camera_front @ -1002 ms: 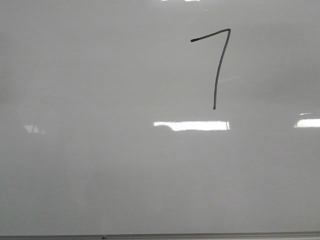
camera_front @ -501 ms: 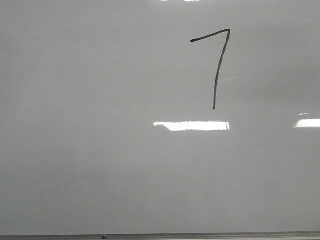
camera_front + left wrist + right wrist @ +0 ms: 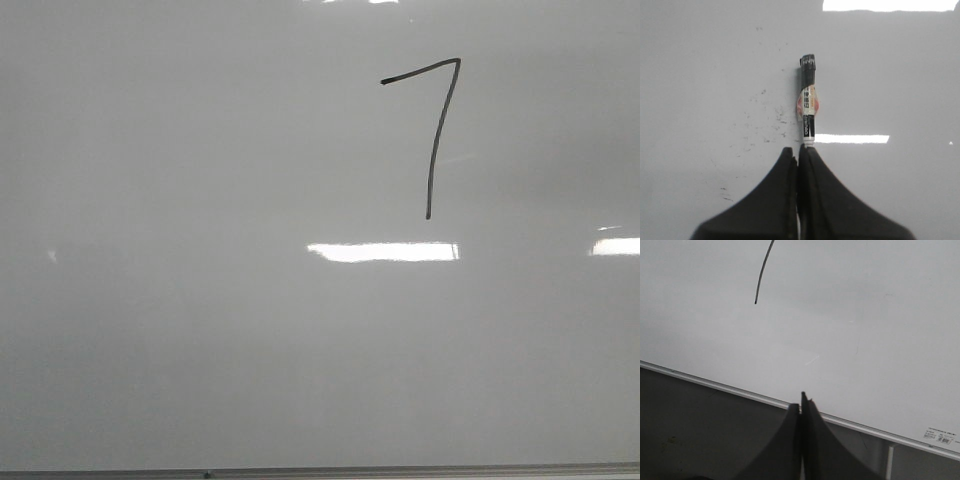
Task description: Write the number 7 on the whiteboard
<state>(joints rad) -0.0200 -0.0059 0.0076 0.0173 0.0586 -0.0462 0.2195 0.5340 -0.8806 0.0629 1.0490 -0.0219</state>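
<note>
The number 7 (image 3: 432,130) is drawn in thin dark marker on the whiteboard (image 3: 200,300), up toward the far edge and right of the middle in the front view. Slanted top bar rising to the right, then a long, slightly curved downstroke. Tail of the downstroke also shows in the right wrist view (image 3: 762,275), ending well apart from the board's framed edge. Bright rectangular glare patch (image 3: 383,252) just below the 7, another at the right edge. Thin grey metal frame (image 3: 400,470) runs along the near edge of the whiteboard.

Left gripper (image 3: 798,152): black fingers (image 3: 777,200) pressed together, nothing between them. A marker shows just past the fingertips; black body, white label with black print, dark end farthest from the fingers. Cannot tell if the far end touches the board. Faint dark smudges and specks (image 3: 760,125) on the board surface beside the marker.

Right gripper (image 3: 801,402): fingers closed flat against each other, nothing between them. It sits over the frame edge (image 3: 715,383), with dark surface beyond the board on the gripper's side. Small printed label (image 3: 940,436) at a corner of the whiteboard near the frame.
</note>
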